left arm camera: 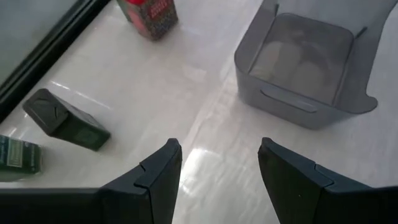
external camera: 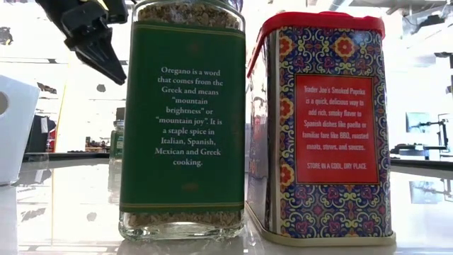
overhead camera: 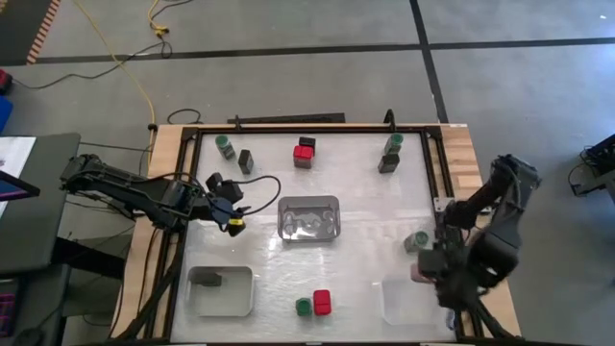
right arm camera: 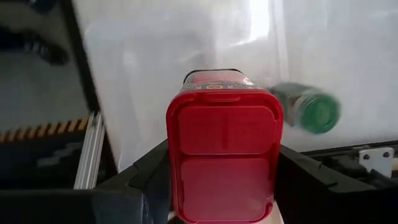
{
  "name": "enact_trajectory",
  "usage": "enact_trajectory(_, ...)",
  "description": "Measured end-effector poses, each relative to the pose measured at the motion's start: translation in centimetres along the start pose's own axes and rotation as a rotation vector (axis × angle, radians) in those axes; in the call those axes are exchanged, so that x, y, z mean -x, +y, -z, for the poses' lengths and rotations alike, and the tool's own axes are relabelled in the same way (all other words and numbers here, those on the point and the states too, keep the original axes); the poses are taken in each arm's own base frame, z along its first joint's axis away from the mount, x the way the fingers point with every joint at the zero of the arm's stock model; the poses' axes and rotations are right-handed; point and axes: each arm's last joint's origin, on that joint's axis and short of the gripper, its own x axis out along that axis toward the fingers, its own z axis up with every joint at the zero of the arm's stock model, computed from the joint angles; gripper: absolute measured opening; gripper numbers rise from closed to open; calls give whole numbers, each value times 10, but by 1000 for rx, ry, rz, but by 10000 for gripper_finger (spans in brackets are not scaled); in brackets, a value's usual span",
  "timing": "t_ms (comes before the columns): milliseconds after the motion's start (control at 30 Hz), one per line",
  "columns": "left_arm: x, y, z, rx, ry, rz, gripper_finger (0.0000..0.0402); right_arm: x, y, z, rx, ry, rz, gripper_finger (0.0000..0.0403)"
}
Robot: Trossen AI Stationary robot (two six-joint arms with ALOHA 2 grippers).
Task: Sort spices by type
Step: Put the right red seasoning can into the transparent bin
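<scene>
Jaws of the right gripper are squeezing a red-topped paprika tin, the left gripper is hanging open and empty, and most spices are sitting unsorted.

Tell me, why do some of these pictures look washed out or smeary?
Low view: bright room behind, so the green-labelled glass oregano jar and red-lidded patterned paprika tin are backlit. Right wrist view: glare whitens the table; the round green-lidded jar is blurred beyond the tin's red lid. High view: sheen around the grey see-through plastic tray.
</scene>
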Motion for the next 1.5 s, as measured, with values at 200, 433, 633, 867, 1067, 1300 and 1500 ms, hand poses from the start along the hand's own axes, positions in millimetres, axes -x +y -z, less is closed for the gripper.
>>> enact_trajectory(200,0,-1,0,11,15,24,203,-12,13,26,12,27,5,245)
enact_trajectory(433,0,-1,1,14,18,28,203,-44,26,36,48,17,-39,245)
enact_trajectory(633,0,-1,1,47,18,28,203,-69,26,38,56,21,-26,245)
enact_trajectory(867,0,-1,1,47,18,27,203,-98,22,36,21,25,-27,245)
enact_trajectory(1067,0,-1,1,47,18,27,203,-115,18,37,9,95,-39,245)
enact_trajectory(1300,0,-1,1,47,18,27,203,-128,18,37,6,83,-73,245)
enact_trajectory(1500,0,-1,1,46,18,27,203,-130,14,32,17,85,-65,245)
